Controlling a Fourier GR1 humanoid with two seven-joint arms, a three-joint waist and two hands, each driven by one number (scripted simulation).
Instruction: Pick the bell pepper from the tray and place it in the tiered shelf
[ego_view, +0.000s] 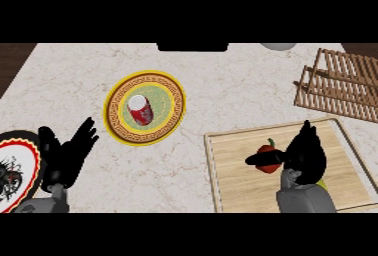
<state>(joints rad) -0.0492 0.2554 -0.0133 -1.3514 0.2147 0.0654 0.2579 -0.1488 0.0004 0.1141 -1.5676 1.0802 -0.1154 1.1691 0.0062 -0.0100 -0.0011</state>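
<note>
A red bell pepper (266, 150) with a green stem lies on the light wooden tray (236, 185) at the lower right. My right hand (304, 152) is over the tray, right beside the pepper, its thumb reaching across the pepper's lower side and its fingers pointing up and away; it hides part of the pepper. The fingers look straight, not wrapped round it. The wooden tiered shelf (341, 82) stands at the upper right, beyond the tray. My left hand (66, 150) rests open at the lower left, fingers up.
A yellow patterned plate (118, 107) with a red can (141, 109) on it sits mid-counter. A red-rimmed plate (18, 170) is at the left edge beside my left hand. A dark object (192, 47) and a white one (278, 46) lie at the far edge.
</note>
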